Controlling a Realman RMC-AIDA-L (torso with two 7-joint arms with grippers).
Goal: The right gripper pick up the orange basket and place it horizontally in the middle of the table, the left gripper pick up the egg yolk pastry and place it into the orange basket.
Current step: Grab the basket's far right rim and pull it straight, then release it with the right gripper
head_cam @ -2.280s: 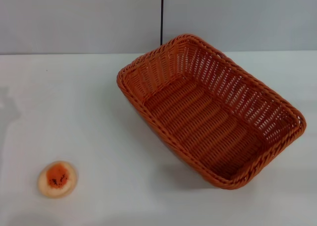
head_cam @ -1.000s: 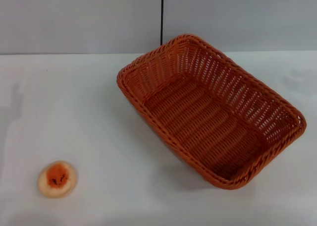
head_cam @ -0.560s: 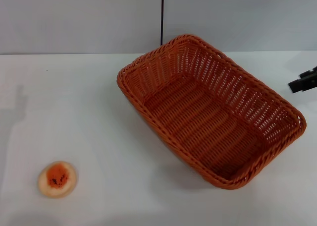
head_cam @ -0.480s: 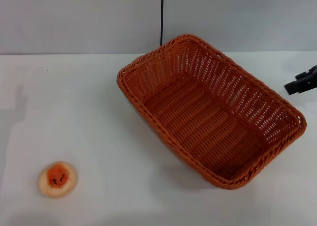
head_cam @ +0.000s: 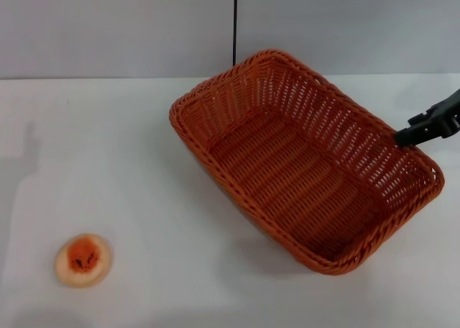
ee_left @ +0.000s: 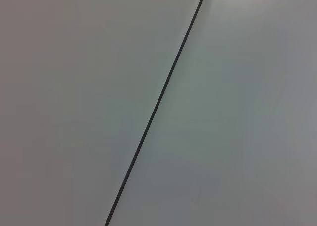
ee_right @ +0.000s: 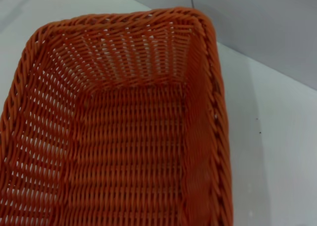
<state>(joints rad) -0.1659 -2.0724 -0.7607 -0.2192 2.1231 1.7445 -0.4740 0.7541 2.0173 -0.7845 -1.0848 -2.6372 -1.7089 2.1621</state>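
The orange basket (head_cam: 302, 159) lies at an angle on the white table (head_cam: 129, 162), right of centre, and it holds nothing. Its woven inside fills the left and middle of the right wrist view (ee_right: 129, 151). My right gripper (head_cam: 402, 136) reaches in from the right edge of the head view, its black tip just over the basket's far right rim. The egg yolk pastry (head_cam: 83, 260) sits alone at the front left of the table. My left gripper is out of sight; its wrist view shows only a grey wall with a dark seam (ee_left: 158, 102).
A grey wall (head_cam: 115, 26) with a vertical dark seam (head_cam: 234, 22) runs behind the table. White tabletop stretches between the pastry and the basket.
My right gripper has come in from the right edge and moved left and down to the basket's far right rim. The basket and the pastry have not moved.
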